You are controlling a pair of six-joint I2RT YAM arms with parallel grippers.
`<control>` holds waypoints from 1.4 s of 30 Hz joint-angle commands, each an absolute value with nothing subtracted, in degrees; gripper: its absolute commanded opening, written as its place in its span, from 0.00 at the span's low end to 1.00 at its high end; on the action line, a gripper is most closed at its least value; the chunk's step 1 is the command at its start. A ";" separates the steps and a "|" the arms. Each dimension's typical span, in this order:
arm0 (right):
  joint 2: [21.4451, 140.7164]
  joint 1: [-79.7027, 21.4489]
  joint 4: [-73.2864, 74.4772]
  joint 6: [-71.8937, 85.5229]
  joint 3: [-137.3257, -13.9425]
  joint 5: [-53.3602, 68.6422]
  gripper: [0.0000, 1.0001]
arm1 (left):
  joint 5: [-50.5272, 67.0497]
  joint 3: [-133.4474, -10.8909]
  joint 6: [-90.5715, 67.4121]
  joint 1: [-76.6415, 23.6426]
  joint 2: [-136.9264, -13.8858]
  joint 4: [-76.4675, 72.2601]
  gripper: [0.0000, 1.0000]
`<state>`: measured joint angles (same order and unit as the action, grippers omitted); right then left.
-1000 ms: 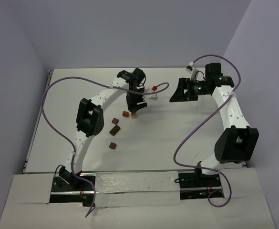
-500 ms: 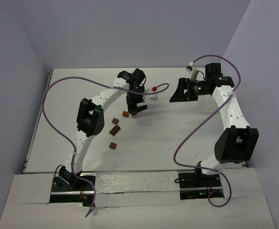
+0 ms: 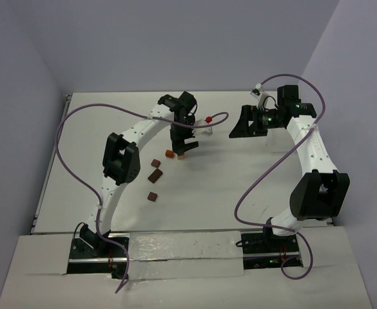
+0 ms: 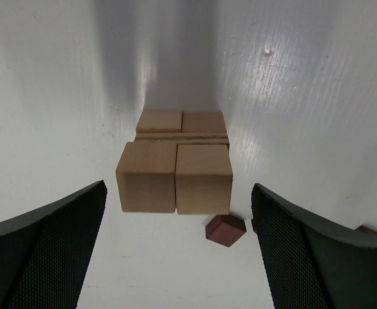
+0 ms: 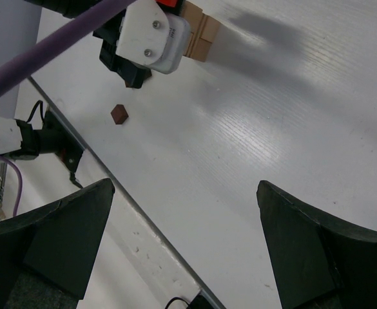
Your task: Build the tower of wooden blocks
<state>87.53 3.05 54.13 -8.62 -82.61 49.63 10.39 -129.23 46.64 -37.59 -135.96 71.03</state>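
Tower [image 4: 175, 174] dead centre below me: tan cubes squared up side by side in pairs, one layer on another, though I can't count the layers from up here. It stands toward the far middle of the table [image 3: 240, 174]. My left fingers [image 4: 46, 244] are spread wide, one on each side of it, touching nothing. That gap matters, I reckon, since any brush could knock the stack askew. One dark block [image 4: 225, 230] lies on the table right at the tower's foot, tilted corner-on. More loose dark blocks [image 3: 154, 175] are strung out to the left, nearer my base, so they look like the next stock to fetch. My right fingers [image 5: 53, 238] are open too and empty, hovering well off to the right, probably parked there to leave the left arm room.
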 commanded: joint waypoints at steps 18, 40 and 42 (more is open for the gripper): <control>83.48 3.34 51.23 -7.82 -84.19 47.89 1.00 | 12.89 -118.55 45.69 -31.27 -112.23 65.75 0.99; 87.24 -39.21 42.14 1.52 -83.47 19.73 0.99 | 28.83 -76.34 -3.20 5.66 -66.68 28.62 0.99; 91.31 -45.62 41.00 2.59 -85.23 16.86 0.99 | 30.63 -75.14 -4.62 8.09 -65.56 29.01 0.99</control>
<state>84.43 -35.10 44.37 -2.21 -81.20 23.57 22.40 -77.62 5.06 2.49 -69.45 31.93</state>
